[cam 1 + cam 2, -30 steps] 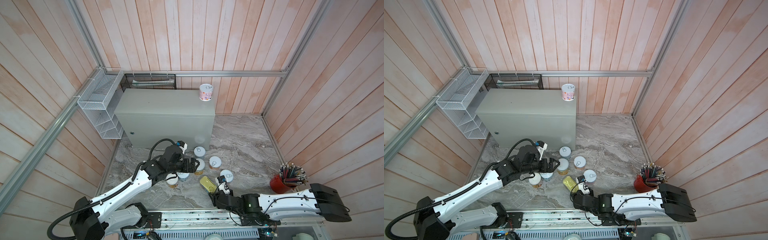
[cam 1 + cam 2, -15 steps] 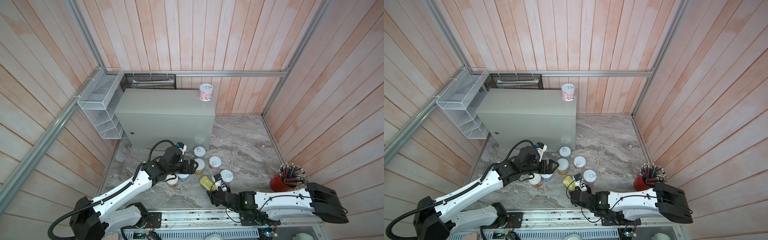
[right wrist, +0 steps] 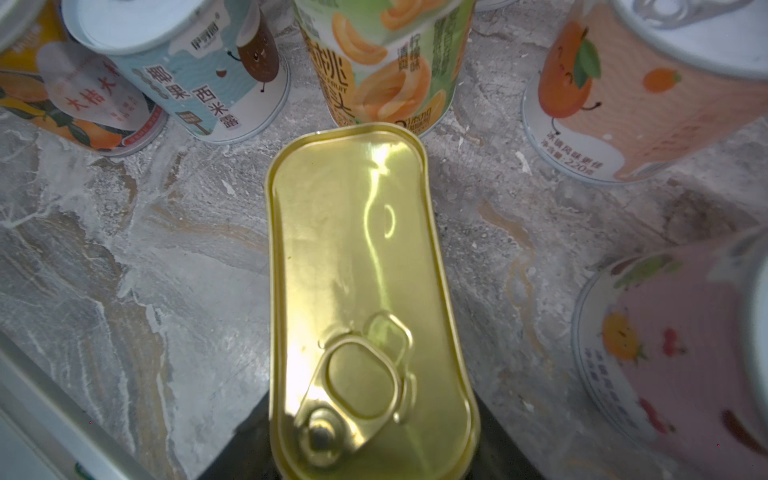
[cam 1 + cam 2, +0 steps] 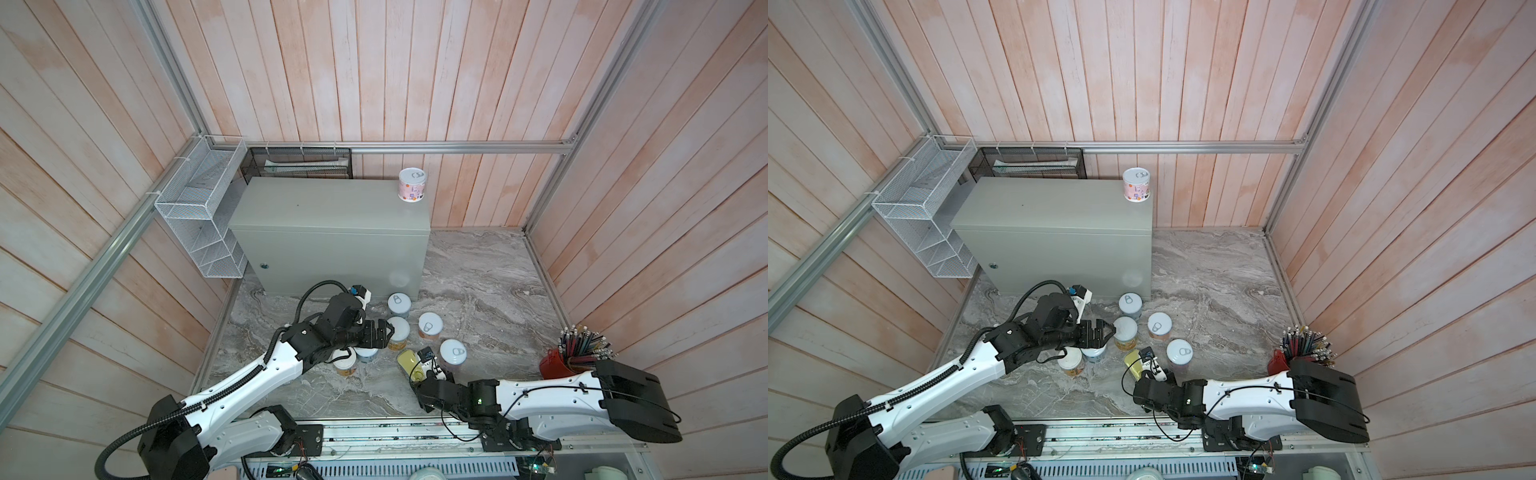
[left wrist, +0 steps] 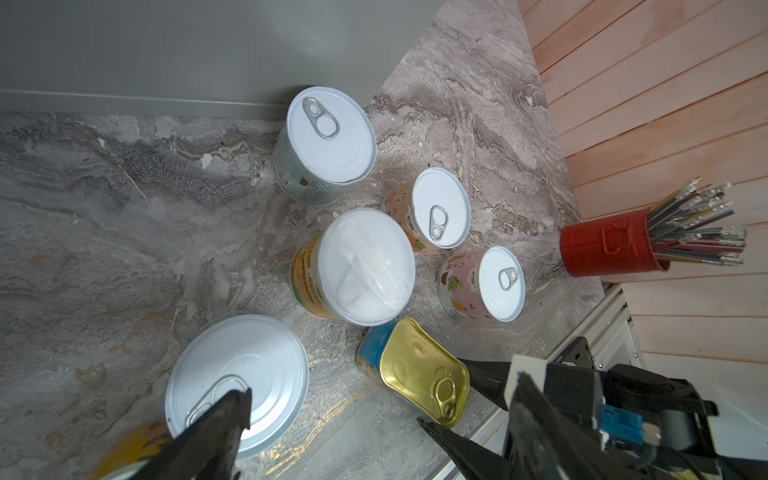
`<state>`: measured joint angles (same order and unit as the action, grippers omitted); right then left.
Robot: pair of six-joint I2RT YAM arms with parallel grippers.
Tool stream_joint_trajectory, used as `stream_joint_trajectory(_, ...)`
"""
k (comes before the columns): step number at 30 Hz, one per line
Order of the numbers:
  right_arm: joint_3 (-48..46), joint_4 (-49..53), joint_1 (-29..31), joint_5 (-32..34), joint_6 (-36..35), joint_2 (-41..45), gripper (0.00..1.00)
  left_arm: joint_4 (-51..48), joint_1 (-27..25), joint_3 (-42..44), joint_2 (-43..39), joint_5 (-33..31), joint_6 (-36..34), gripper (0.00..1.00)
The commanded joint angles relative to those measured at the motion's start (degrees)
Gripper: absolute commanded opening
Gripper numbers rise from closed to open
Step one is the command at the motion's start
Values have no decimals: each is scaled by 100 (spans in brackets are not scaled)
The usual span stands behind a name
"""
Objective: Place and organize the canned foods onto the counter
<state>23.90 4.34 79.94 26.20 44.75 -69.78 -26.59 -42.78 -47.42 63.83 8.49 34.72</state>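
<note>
Right gripper (image 4: 417, 372) is clamped on the tin (image 3: 365, 291) (gold lid up), low over the marble (image 4: 478, 291). Left gripper (image 4: 384, 332) gapes wide, empty, above 6 cans (image 4: 430, 326). 1 can (image 4: 411, 185) stands on the counter (image 4: 324, 208), right rear corner.

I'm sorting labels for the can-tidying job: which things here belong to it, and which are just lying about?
Belong to the job:
- grey counter
- pink can standing on top of it
- six round cans on the marble
- gold-topped tin

Just lying about:
- red cup of pencils
- white wire basket
- black mesh tray behind the counter
</note>
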Motion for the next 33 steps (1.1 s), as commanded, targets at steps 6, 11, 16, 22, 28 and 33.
stream_joint_trajectory(6,70,-168,-169,-49,-145,69,47,-83,46,167,-125,-84,-71,100)
stream_joint_trajectory(11,64,-185,-216,43,-195,230,43,-71,50,185,-184,-102,-70,100)
stream_joint_trajectory(16,-54,-357,-286,-38,-190,449,40,-47,66,130,-189,-232,-123,100)
stream_joint_trajectory(22,-144,-344,-320,9,-164,753,34,46,95,81,-179,-261,-176,100)
stream_joint_trajectory(28,-90,-429,-362,-193,-214,831,51,32,121,23,-116,-190,-194,100)
stream_joint_trajectory(33,239,-519,-357,-436,-508,507,70,-64,128,-22,-330,-332,-202,100)
